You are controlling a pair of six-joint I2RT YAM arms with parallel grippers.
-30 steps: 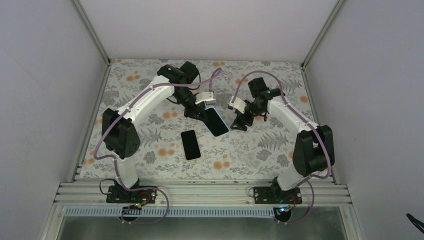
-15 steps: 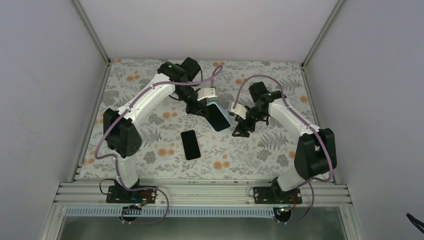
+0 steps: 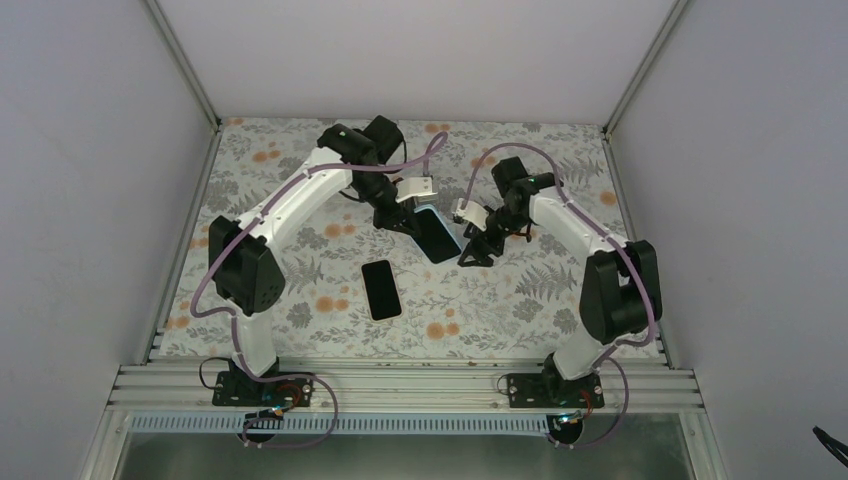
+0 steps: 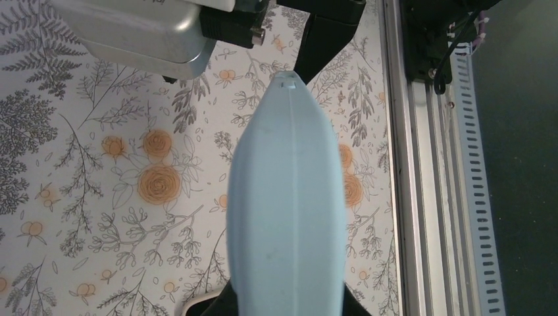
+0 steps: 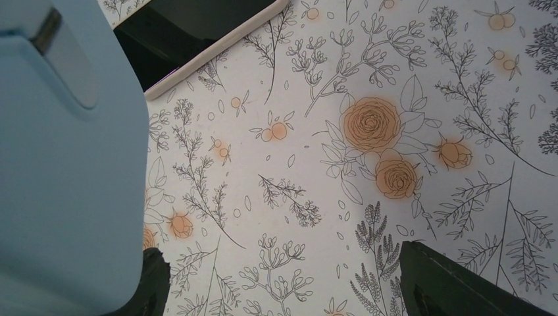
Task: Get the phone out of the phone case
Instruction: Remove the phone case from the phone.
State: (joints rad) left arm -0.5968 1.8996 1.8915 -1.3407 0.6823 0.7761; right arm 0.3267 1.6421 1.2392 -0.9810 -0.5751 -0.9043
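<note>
My left gripper (image 3: 408,220) is shut on one end of the light blue phone case (image 3: 436,238) and holds it tilted above the table, dark side up. I cannot tell whether a phone sits in it. In the left wrist view the case's pale blue back (image 4: 286,210) fills the middle between my fingers (image 4: 220,306). A black phone (image 3: 381,289) lies flat on the table in front of the case; its edge also shows in the right wrist view (image 5: 197,33). My right gripper (image 3: 470,250) is open beside the case's free end, and the case (image 5: 66,164) stands just outside its left finger (image 5: 154,283).
The table has a floral cloth (image 3: 500,300). An aluminium rail (image 3: 400,385) runs along the near edge and white walls close the other sides. The right wrist's camera housing (image 4: 145,33) and a right finger (image 4: 326,39) hang just beyond the case tip.
My right gripper has barely moved and is still beside the case's free end. My left gripper has drawn the case slightly back and up. The black phone has not moved.
</note>
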